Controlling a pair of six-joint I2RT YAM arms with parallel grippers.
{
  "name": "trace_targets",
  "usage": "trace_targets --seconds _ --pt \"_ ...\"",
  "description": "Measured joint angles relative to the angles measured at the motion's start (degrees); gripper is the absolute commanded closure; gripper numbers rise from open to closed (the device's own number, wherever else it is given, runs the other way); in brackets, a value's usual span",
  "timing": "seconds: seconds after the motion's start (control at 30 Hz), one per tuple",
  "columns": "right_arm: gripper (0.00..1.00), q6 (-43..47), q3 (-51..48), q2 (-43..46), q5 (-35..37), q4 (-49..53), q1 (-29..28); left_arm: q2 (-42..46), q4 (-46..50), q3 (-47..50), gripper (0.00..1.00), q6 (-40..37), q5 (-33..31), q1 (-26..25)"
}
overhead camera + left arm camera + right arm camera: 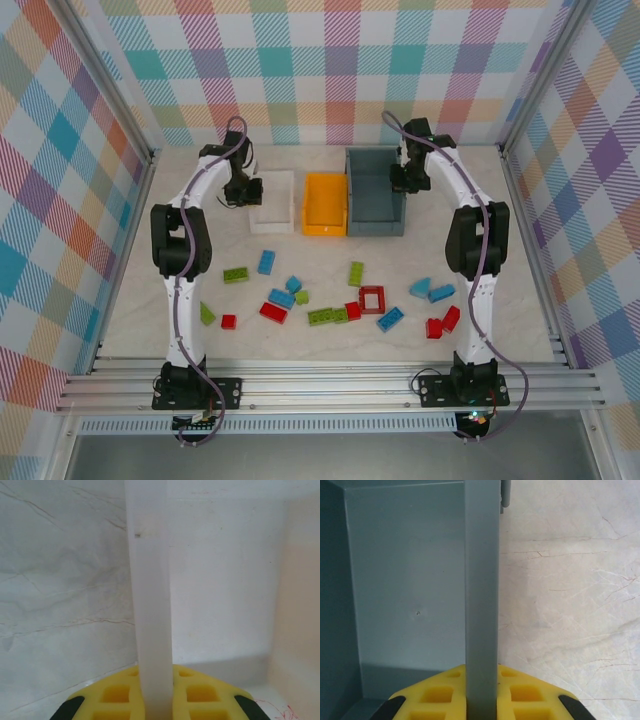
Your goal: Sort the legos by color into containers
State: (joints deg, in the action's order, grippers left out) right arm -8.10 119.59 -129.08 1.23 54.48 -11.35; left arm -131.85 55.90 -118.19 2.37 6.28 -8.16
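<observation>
Your left gripper point(243, 190) is clamping the left wall of the white bin point(275, 205), the wall sitting between its yellow pads point(115, 705). Your right gripper point(405, 178) is pinching the right wall of the grey bin point(372, 195) the same way. The orange bin point(324, 205) is standing between them near the bench's point(520, 310) far edge. The bins are showing bare floors. The legos point(282, 298) are lying scattered toward the near edge, well apart from both sets of jaws
</observation>
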Motion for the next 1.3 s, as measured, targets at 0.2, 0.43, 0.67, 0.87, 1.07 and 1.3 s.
trace_targets --seconds 0.2,0.43,0.67,0.87,1.07,1.3 --pt "0.79 0.39 -0.02 0.00 0.22 0.07 0.00 0.02 -0.13 0.02 0.88 0.42 0.11 0.00" --pt "0.49 0.42 -1.95 1.57 0.24 -0.20 0.00 0.13 -1.36 1.75 0.55 2.12 2.67 -0.07" --pt "0.36 -1.99 -9.90 10.71 3.37 -2.10 0.00 5.16 -3.61 7.91 0.06 4.46 2.62 -0.11" --pt "0.34 -8.68 -21.07 28.20 8.59 -3.91 0.02 19.69 -8.79 14.69 0.00 8.72 -0.72 -0.81" --pt "0.35 -23.26 -40.48 47.71 12.63 -4.11 0.90 40.79 -21.33 31.69 0.00 13.66 -5.64 -7.93" --pt "0.30 -34.56 -61.18 62.18 11.54 2.45 6.82 60.67 -34.67 53.94 0.00 21.59 -11.28 -32.48"
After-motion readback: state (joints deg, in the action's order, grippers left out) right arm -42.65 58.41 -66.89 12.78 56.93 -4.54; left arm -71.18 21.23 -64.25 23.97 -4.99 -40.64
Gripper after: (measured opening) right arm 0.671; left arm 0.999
